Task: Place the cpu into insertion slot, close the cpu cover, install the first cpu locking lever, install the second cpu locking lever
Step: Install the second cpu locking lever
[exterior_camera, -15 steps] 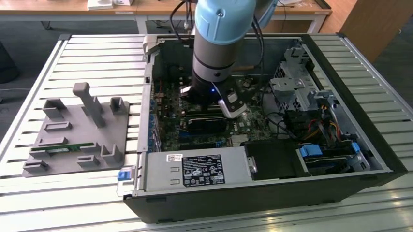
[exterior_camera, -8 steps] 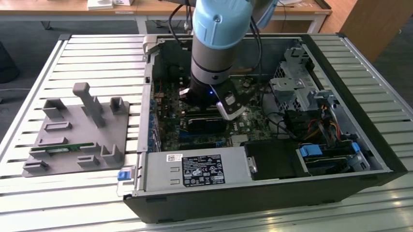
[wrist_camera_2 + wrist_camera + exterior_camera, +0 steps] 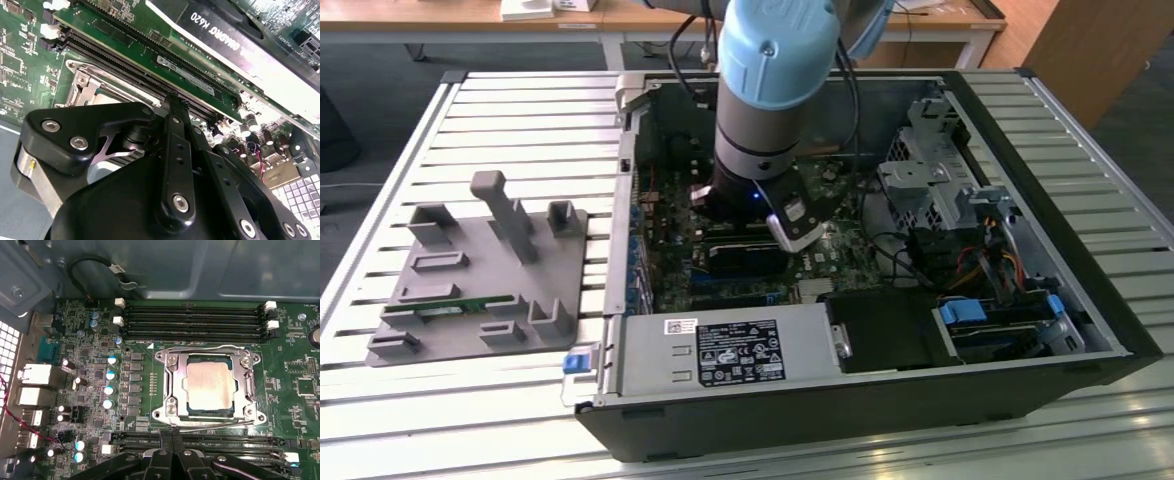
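My end effector (image 3: 172, 436) has its two black fingers (image 3: 176, 131) pressed together, tips meeting with no gap and nothing held between them; the tips hang just beside the near edge of the insertion slot (image 3: 209, 384), close to the thin wire lever (image 3: 215, 426) that runs along that edge; whether they touch it I cannot tell. In the exterior view my arm (image 3: 771, 90) reaches down into the open computer case (image 3: 881, 330), which lies on its side on the slatted counter (image 3: 494, 110).

One cpu (image 3: 210, 385) sits flat in the slot, pale metal face up, its edges square to the socket; one cpu cover (image 3: 175, 385) lies down around it, the chip showing through the window. I count two wire levers, the second (image 3: 200, 347) along the far edge; both run parallel to the long black memory slots (image 3: 192, 320), four on the far side of the socket, with more on the near side. A grey fixture tray (image 3: 480, 270) rests on the counter, at the exterior view's left of the case.
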{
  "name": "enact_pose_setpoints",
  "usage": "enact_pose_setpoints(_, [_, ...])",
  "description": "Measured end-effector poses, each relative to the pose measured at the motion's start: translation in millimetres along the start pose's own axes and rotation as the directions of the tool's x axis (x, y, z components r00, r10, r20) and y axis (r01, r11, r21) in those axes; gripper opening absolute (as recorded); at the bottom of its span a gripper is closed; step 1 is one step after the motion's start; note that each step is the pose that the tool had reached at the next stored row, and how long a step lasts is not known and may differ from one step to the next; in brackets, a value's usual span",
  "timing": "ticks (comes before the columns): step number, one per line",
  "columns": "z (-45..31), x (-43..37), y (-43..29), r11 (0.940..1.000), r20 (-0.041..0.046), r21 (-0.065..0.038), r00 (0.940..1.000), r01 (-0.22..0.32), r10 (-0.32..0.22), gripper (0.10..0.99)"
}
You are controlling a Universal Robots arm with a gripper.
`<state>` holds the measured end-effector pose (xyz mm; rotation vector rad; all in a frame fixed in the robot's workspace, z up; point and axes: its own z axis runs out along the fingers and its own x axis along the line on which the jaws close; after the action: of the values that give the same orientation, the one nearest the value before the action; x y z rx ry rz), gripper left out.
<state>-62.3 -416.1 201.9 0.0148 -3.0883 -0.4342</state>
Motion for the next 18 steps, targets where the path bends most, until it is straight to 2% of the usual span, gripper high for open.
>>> enact_pose_setpoints(18, [8.3, 3.1, -0.2, 1.0, 0.0001, -0.008, 1.0, 0.0, 0.0, 0.106])
